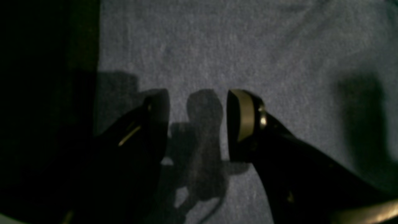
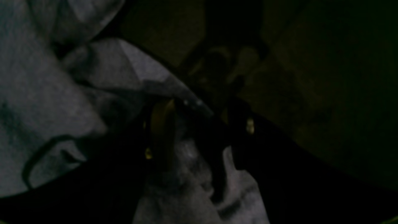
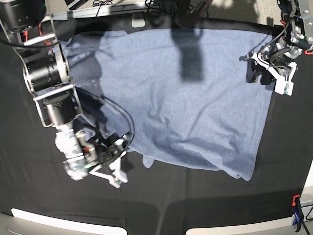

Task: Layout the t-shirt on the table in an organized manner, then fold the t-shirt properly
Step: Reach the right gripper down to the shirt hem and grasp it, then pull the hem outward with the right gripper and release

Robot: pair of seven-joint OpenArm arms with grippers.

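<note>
While spread across surface (image 3: 288,147), shirt (image 3: 186,98) not yet gripped at near-left edge by right tool (image 2: 199,130); left tool (image 1: 197,124), wide, over far-right edge.

The base view looks steeply down from overhead, far enough back to take in the whole t-shirt (image 3: 181,98) and the worktop (image 3: 195,205). Each wrist view peers close along its own gripper: the left gripper (image 1: 197,124) toward 2 o'clock of the base view, the right gripper (image 2: 199,130) toward 8 o'clock
</note>
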